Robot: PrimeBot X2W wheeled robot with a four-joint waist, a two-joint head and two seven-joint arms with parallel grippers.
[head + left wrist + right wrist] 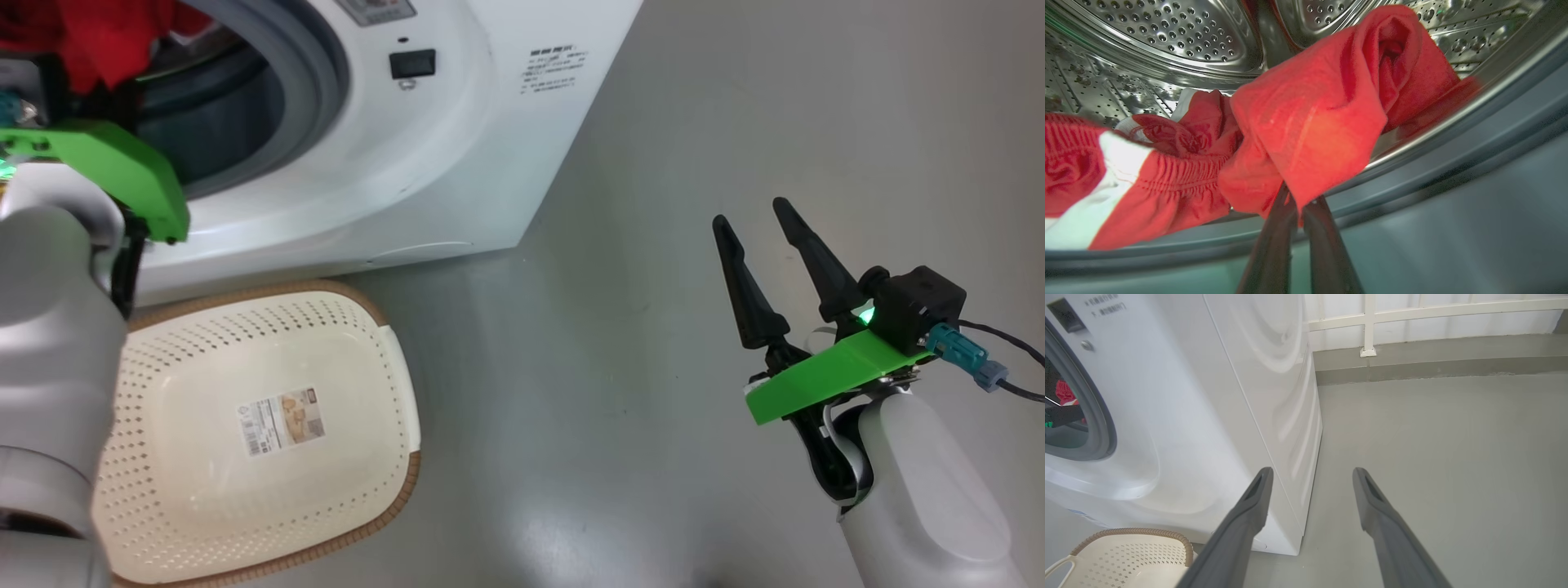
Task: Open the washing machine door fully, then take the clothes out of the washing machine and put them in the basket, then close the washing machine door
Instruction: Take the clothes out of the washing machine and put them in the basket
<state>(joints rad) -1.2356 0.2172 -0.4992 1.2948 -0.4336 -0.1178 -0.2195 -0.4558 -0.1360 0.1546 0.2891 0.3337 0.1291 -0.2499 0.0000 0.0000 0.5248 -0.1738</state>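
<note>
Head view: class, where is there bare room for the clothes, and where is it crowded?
Free: the basket, bare inside but for a sticker; the floor between washing machine, basket and open right gripper. Crowded: the drum mouth, where the left gripper fingers pinch the clothes.

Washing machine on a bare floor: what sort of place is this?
Probably a laundry corner, perhaps a test room: a white front-loading washing machine, a cream basket before it, a grey floor.
</note>
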